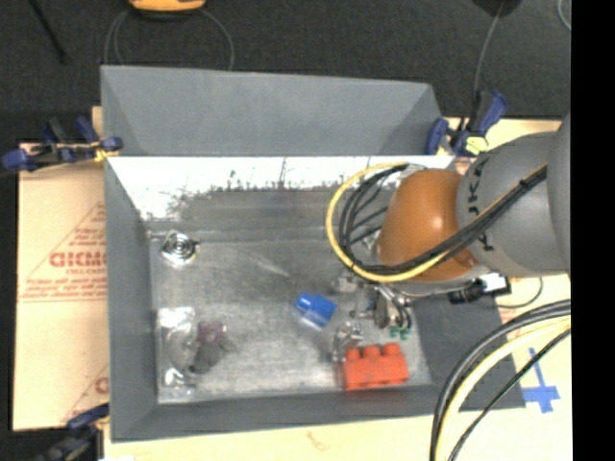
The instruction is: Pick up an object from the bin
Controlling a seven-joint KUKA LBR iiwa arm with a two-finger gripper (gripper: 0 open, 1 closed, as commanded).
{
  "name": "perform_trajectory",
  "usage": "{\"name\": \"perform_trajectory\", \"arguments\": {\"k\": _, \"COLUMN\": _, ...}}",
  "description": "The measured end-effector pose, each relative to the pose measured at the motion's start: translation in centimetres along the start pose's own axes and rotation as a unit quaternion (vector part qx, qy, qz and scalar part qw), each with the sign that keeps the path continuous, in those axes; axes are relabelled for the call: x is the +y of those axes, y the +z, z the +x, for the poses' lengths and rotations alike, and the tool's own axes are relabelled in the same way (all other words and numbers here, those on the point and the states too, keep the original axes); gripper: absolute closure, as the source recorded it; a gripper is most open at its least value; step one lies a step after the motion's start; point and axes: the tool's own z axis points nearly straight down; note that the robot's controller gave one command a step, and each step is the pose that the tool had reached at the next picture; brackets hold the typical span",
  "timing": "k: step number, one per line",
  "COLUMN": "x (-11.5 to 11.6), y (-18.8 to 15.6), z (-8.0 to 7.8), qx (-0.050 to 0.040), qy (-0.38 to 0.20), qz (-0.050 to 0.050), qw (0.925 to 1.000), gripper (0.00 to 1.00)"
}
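Gripper (354, 336) hovers between blue cap (314, 308) and orange block (380, 367) (both near).

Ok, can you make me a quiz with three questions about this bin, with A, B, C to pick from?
1. Where in the bin is the orange-red block?
A. upper left corner
B. middle
C. lower right corner

2. What colour is the small thing just left of the gripper?
A. blue
B. yellow
C. green

3. How is the block lying?
A. hanging over the rim
B. flat on the bin floor
C. stacked on another block

Answers: 1 C, it sits by the lower and right walls. 2 A, it is clearly blue. 3 B, it rests on the grey floor.
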Motion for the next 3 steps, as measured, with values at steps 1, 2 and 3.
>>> {"name": "perform_trajectory", "arguments": {"k": 1, "x": 6.2, "y": 0.8, "z": -0.3, "qx": 0.0034, "qy": 0.057, "qz": 0.004, "qw": 0.9984, "gripper": 0.00}}
{"name": "perform_trajectory", "arguments": {"k": 2, "x": 3.0, "y": 0.9, "z": -1.8, "qx": 0.0060, "qy": 0.076, "qz": 0.001, "qw": 0.9971, "gripper": 0.00}}
{"name": "perform_trajectory", "arguments": {"k": 3, "x": 3.0, "y": 0.7, "z": -2.0, "qx": 0.0022, "qy": 0.075, "qz": 0.002, "qw": 0.9972, "gripper": 1.00}}
